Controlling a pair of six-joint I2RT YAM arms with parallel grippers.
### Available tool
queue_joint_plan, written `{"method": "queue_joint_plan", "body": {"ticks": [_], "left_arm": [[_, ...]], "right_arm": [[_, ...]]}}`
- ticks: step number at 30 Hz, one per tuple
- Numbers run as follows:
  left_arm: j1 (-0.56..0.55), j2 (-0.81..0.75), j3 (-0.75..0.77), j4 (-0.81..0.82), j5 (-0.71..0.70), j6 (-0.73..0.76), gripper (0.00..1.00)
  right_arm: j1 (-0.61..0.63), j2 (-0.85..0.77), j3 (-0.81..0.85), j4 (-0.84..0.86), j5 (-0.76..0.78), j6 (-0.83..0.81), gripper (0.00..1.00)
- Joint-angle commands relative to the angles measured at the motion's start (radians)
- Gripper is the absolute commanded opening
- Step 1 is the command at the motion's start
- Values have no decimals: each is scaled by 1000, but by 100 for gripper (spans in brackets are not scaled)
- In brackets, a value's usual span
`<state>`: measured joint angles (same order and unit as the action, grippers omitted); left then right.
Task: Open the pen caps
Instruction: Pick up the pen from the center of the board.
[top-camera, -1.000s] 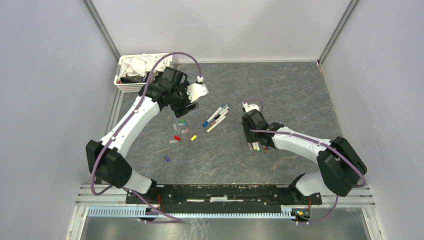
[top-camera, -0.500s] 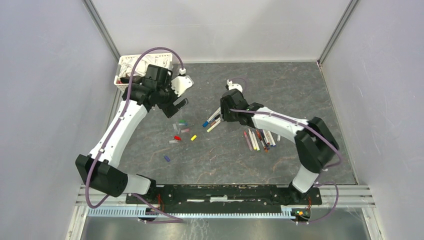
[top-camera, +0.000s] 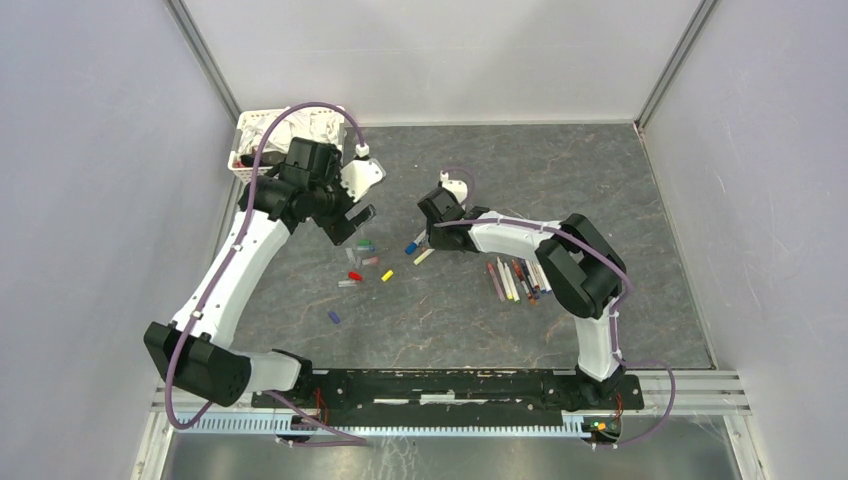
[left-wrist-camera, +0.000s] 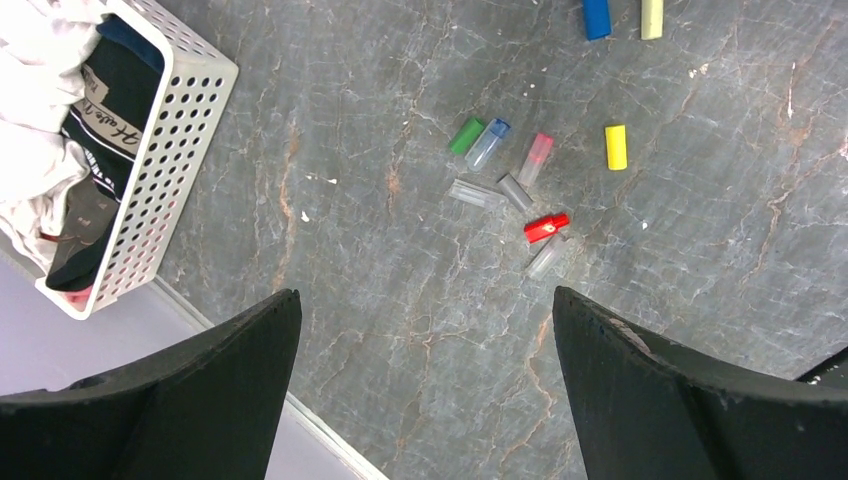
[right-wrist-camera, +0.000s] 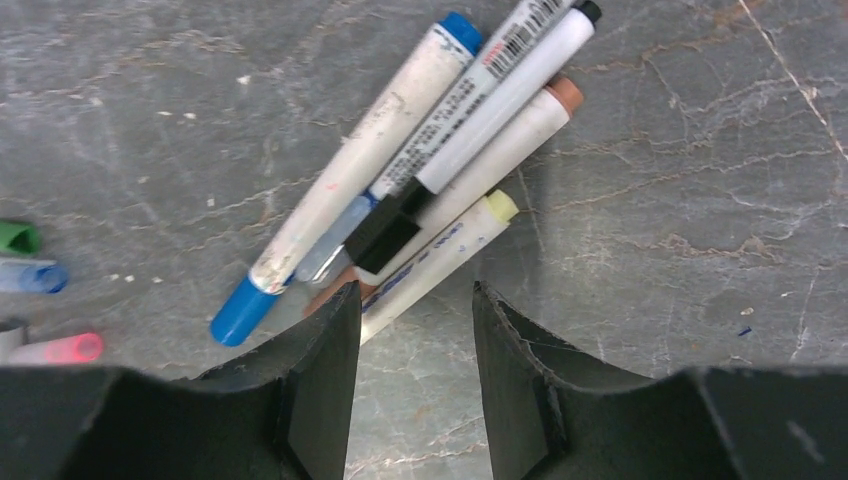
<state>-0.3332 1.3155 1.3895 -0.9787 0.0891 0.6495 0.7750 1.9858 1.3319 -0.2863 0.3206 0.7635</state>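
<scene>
Hovering right over a bundle of pens (right-wrist-camera: 440, 170), the right hand (right-wrist-camera: 415, 300) is seen with its fingers parted and nothing pinched between them. The near end of the yellow-tipped pen is tucked under one finger's edge. A second batch (top-camera: 515, 280) is laid in a row on the desk (left-wrist-camera: 380, 380) beside that arm's elbow. The caps (left-wrist-camera: 510, 185) are scattered well below the left hand (left-wrist-camera: 425, 300), which is held high with its fingers spread wide and empty.

Pose-wise, the right arm is stretched low across the desk toward the middle, with the elbow folded back. The left arm is reached far forward and raised, and its hand is pointed down next to the basket (left-wrist-camera: 160, 160).

The desk is a grey, marbled, stone-look surface. The pens are slim white barrels with blue, brown, black and yellow ends, and a barcode is printed on one. The caps are stubby plastic bits: green, red, yellow, pinkish, and a few see-through. The basket is white perforated plastic and is stuffed with cloths.
</scene>
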Motion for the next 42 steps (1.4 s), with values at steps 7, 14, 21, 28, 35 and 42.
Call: {"method": "queue_joint_plan", "body": {"ticks": [7, 14, 21, 28, 35, 42], "left_arm": [[4, -15, -9, -17, 52, -11, 100], [3, -2, 8, -30, 78, -10, 100], [4, 8, 69, -66, 141, -34, 100], [3, 3, 124, -84, 233, -94, 100], [3, 14, 128, -97, 392, -152, 100], [-13, 44, 102, -105, 666, -224, 100]], "right_arm": [[4, 34, 5, -58, 126, 22, 41], [3, -40, -66, -63, 170, -17, 29], [-27, -119, -163, -60, 185, -45, 11], [-36, -329, -261, -24, 202, -54, 0], [0, -601, -330, 173, 140, -56, 0], [148, -721, -326, 385, 232, -30, 0]]}}
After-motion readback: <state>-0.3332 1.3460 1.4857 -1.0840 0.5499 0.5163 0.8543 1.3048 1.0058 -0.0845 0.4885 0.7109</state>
